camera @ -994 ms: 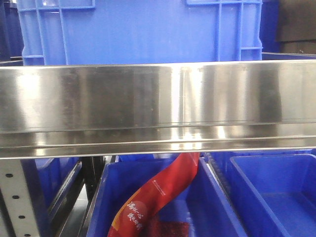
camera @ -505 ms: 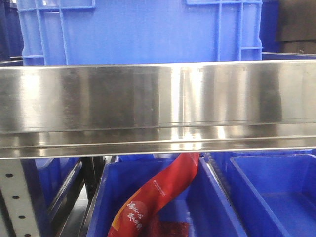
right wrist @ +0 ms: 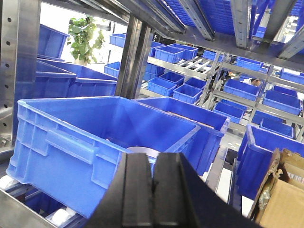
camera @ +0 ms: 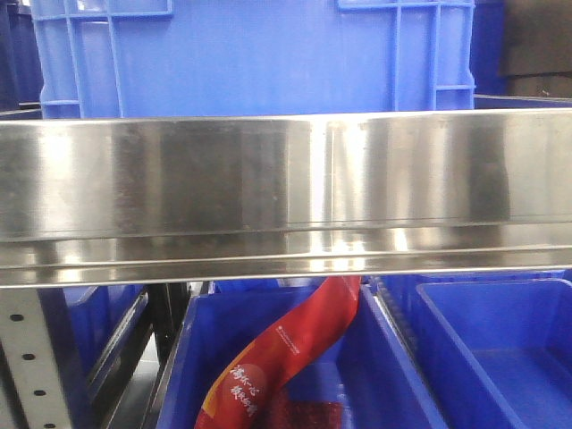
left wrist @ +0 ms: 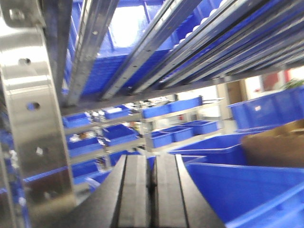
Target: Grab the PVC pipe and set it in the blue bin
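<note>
In the right wrist view a grey-white curved rim, the PVC pipe (right wrist: pixel 137 149), shows just past my right gripper (right wrist: pixel 153 154). Its black fingers are pressed together, with only a narrow slit at the tips and nothing held there. The pipe is inside a large blue bin (right wrist: pixel 71 142), tilted on a roller shelf with its open top towards me. My left gripper (left wrist: pixel 152 156) is shut with nothing between its fingers. It points up under the rack rails, and its view is blurred. Neither gripper nor the pipe shows in the front view.
A steel shelf beam (camera: pixel 286 192) spans the front view, with a blue crate (camera: pixel 250 54) above it. Below are blue bins, one holding a red package (camera: pixel 286 353). A cardboard box (right wrist: pixel 280 199) sits at the right. A steel upright (left wrist: pixel 33 109) stands close on the left.
</note>
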Robot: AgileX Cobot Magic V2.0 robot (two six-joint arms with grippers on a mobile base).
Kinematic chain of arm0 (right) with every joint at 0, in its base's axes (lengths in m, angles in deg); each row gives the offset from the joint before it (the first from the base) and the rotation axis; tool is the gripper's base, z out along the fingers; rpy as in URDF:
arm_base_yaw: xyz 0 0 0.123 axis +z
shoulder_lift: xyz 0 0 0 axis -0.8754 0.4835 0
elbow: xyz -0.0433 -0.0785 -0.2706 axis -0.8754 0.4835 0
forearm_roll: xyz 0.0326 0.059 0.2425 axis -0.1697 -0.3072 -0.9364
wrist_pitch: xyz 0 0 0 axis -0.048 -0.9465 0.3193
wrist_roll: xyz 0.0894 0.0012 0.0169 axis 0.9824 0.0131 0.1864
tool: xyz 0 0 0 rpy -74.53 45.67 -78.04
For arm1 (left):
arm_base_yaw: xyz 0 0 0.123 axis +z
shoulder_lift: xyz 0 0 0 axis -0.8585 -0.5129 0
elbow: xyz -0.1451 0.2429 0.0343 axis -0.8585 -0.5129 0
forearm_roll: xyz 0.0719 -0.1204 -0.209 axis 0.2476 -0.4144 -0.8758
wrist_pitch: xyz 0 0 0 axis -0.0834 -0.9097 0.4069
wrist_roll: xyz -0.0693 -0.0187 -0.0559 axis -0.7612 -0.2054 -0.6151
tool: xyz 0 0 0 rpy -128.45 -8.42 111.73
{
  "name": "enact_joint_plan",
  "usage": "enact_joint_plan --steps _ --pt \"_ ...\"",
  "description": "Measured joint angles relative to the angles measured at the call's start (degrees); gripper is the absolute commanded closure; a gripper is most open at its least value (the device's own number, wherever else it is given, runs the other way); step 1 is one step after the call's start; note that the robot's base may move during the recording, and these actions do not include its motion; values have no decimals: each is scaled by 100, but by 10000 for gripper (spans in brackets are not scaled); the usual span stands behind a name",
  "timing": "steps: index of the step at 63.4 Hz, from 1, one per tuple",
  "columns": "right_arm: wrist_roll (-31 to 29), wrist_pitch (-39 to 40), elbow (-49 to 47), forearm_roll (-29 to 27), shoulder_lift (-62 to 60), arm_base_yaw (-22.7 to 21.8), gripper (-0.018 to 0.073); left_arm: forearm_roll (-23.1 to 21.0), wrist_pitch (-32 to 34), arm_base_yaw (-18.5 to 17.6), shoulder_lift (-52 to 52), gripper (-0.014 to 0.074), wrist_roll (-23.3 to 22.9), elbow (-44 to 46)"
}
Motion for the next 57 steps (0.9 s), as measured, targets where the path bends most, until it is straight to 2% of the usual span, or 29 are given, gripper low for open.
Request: enact_joint_plan --steps 16,24,41,57 --pt "0 0 0 0 0 0 721 1109 -488 0 156 707 -1529 0" --pt "0 0 0 0 0 0 721 1612 -645 0 252 707 -2039 -91" --pt "0 0 0 0 0 0 721 1800 -681 55 777 707 -2193 -780" --pt "0 0 0 0 0 0 721 1659 -681 545 1301 707 -2219 -1345"
